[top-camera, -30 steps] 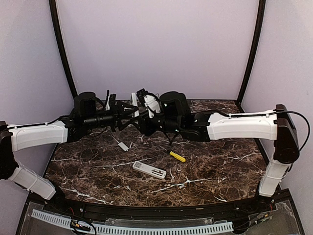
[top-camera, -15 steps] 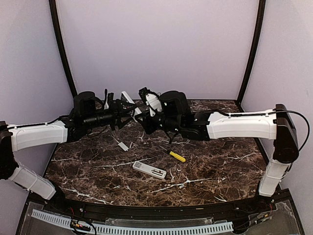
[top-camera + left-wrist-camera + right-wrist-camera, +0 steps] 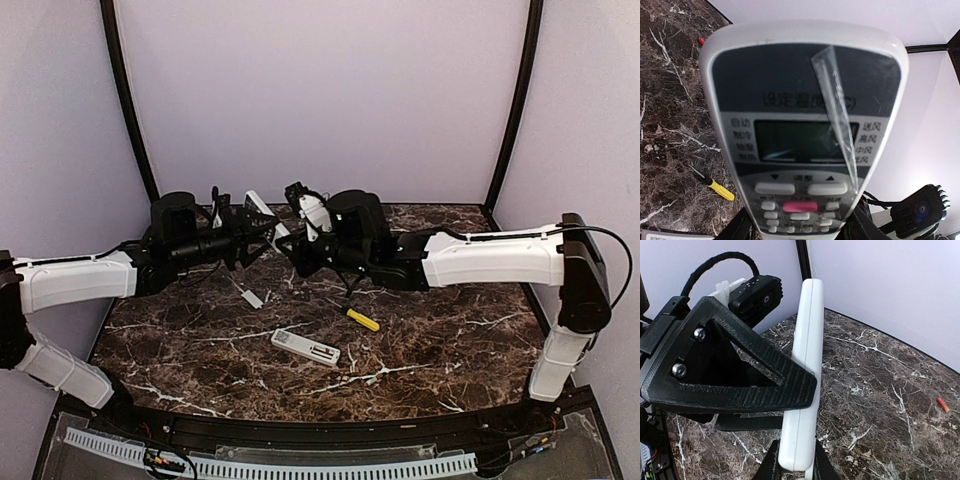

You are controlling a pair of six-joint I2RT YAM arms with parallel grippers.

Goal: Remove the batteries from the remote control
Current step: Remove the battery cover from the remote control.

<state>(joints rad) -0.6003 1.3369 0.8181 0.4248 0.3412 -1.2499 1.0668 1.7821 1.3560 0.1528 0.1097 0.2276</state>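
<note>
A white remote control [image 3: 261, 211] hangs in the air at the back centre, between both arms. Its face with a screen and a pink button fills the left wrist view [image 3: 805, 125]. My left gripper [image 3: 800, 231] is shut on its sides near the button end. The right wrist view shows the remote control [image 3: 804, 365] edge-on, and my right gripper [image 3: 796, 468] is shut on its lower end. The left gripper's black finger [image 3: 740, 385] crosses it just above. One small reddish battery [image 3: 943, 404] lies on the marble, also in the left wrist view [image 3: 700, 40].
A second white remote [image 3: 305, 348] lies on the marble table [image 3: 450, 340] with its back compartment open. A yellow-handled stick tool [image 3: 363, 319] lies right of it. A small pale cover plate [image 3: 252, 298] lies to the left. Lilac walls close the back and sides.
My right gripper has shut on the held remote's end. The remote has tilted and shifted a little left with the left gripper.
</note>
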